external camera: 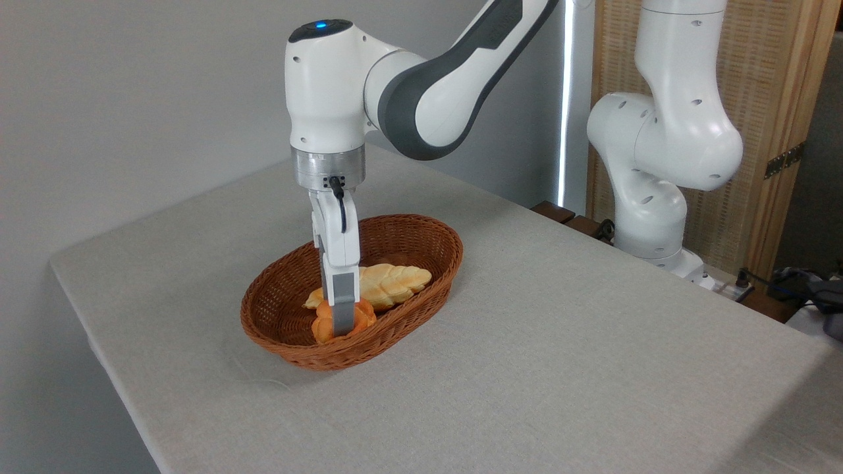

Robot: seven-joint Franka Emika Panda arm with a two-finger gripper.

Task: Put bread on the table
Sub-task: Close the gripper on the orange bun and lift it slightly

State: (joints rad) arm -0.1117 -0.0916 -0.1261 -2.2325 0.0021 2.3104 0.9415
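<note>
The small round orange-golden knotted bun (342,321) sits low inside the brown oval wicker basket (421,240), at the end nearest the camera, touching or just beside the longer pale-golden braided loaf (388,282) that lies behind it with its long axis running up to the right. The white robot arm's claw (342,320) hangs straight down over the bun, so the relation that matters is vertical: the bun is directly under and around the fingertips, not off to one side. One grey finger pad (343,309) stands in front of the bun, splitting the view of it; orange dough shows on both sides of that pad. The other finger is hidden behind, so I cannot tell how wide the claw is set or whether it has pinched the bun yet. The bun itself is compact, deeper in colour than the loaf, with lobed folds that suggest a twisted top; being roundish, it offers no strong long axis to line up with. It looks to rest on the basket floor, not raised. The large counter covered in light grey-beige cloth (560,368) has plenty of open surface to the right of the basket. My reading is that the grasp is still to be made; the next move calls for closing the claw on the bun, then a straight lift clear of the basket rim, without dragging the loaf along.
</note>
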